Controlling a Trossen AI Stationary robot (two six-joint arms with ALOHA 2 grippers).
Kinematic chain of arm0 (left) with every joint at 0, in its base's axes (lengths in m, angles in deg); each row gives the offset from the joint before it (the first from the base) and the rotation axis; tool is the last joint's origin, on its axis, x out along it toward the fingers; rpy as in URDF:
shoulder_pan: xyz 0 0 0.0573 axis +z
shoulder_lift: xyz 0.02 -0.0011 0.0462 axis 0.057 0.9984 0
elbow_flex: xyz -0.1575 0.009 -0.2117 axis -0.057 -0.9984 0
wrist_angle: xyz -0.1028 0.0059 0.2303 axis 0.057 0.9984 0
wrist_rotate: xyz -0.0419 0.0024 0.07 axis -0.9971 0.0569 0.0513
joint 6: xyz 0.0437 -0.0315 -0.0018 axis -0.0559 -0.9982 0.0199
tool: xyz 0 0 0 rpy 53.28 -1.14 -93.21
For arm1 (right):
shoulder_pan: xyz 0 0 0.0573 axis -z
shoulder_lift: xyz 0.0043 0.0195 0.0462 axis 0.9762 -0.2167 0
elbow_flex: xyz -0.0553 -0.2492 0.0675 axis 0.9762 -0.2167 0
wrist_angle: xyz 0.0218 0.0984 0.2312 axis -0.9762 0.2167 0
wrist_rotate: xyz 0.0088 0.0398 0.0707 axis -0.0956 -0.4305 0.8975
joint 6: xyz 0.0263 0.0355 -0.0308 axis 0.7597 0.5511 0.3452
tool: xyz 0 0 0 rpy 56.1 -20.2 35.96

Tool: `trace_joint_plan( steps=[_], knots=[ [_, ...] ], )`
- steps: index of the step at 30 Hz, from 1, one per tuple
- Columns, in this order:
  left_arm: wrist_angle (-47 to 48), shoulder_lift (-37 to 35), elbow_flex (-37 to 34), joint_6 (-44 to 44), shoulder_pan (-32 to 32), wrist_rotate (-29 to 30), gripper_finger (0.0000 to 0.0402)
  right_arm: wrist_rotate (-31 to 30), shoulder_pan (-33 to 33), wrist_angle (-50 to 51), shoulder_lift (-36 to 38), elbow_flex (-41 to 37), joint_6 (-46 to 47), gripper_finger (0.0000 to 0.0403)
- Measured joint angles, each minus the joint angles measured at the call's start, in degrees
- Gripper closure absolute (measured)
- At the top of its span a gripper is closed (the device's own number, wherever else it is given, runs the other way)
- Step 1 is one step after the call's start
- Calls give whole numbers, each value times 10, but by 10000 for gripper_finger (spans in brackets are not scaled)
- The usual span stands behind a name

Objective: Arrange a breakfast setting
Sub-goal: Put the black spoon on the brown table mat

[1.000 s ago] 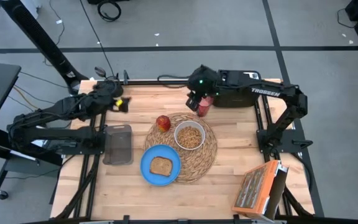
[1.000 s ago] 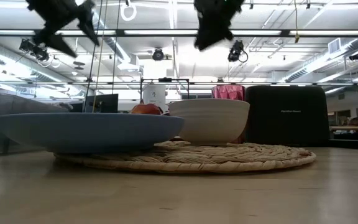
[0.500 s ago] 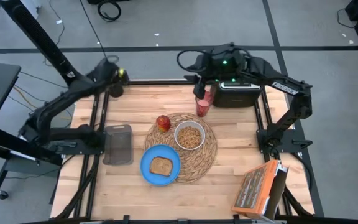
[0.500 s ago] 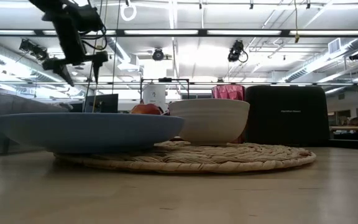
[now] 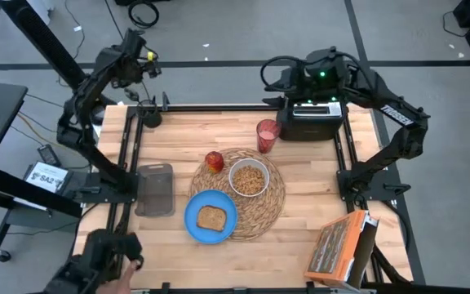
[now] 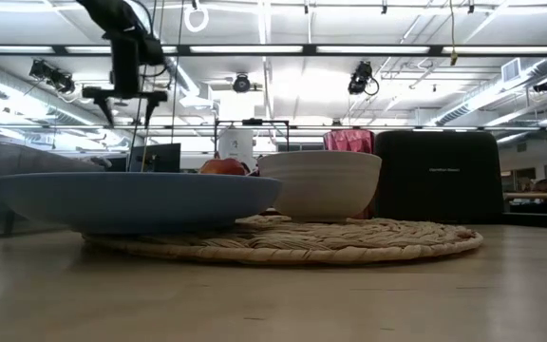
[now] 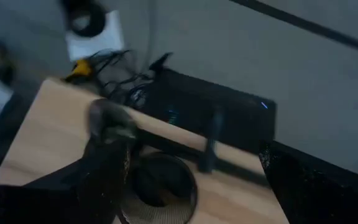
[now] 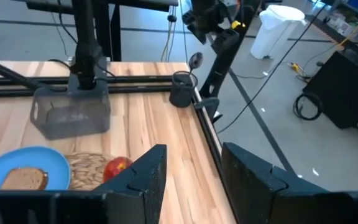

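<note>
While the near part of the setting looks finished, the risk sits at the far edge. Closest on the tabletop (image 5: 300, 245), the blue round plate (image 5: 192, 224) carries the toast slice (image 5: 211, 217) and overlaps the front of the round woven straw placemat (image 5: 272, 204). Just behind it the small white bowl (image 5: 233, 171), filled with cereal, stands on the mat, and the red apple (image 5: 214, 161) rests at the mat's far left rim. Anything brought in low over this cluster could roll the apple or jolt the bowl and scatter cereal. There is also little bare mat left for another piece.

Farther back, the pink cup (image 5: 267, 135) stands upright off the mat, to the left of the black toaster (image 5: 315, 121). The right tool (image 8: 194, 152) hangs over the toaster with its fingers parted and nothing between them. A careless swing of that arm could topple the cup.

Farthest away, the dark spoon (image 8: 194, 60) appears to stand bowl-up in a dark mesh cup (image 5: 150, 119) at the far left corner. The left tool (image 6: 126, 95) hovers above it, spread and apparently empty. The spoon is thin and loose in its holder, so an off-centre pinch could push it aside. It could also drag the light mesh cup over or off the nearby edge. A weak grip might drop the spoon on the way to the mat.
</note>
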Motion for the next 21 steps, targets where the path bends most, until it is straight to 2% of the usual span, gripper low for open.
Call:
trace_joint_plan(
  steps=[3, 12, 14, 16, 21],
  knots=[
    [12, 9, -9, -94, 15, 31, 43, 0, 7, 10, 11, 0, 0, 241],
    [-32, 24, -17, -196, 23, 113, 77, 0, 26, 26, 30, 0, 2, 241],
    [-78, 41, -17, -143, 23, 113, 87, 0, 28, 33, 31, 0, 2, 241],
    [-116, 66, -12, -44, 27, 81, 92, 0, 28, 38, 31, 0, 2, 241],
    [-43, 136, 75, 88, 53, 7, 95, 0, 28, 38, 30, 0, 2, 241]
  ],
)
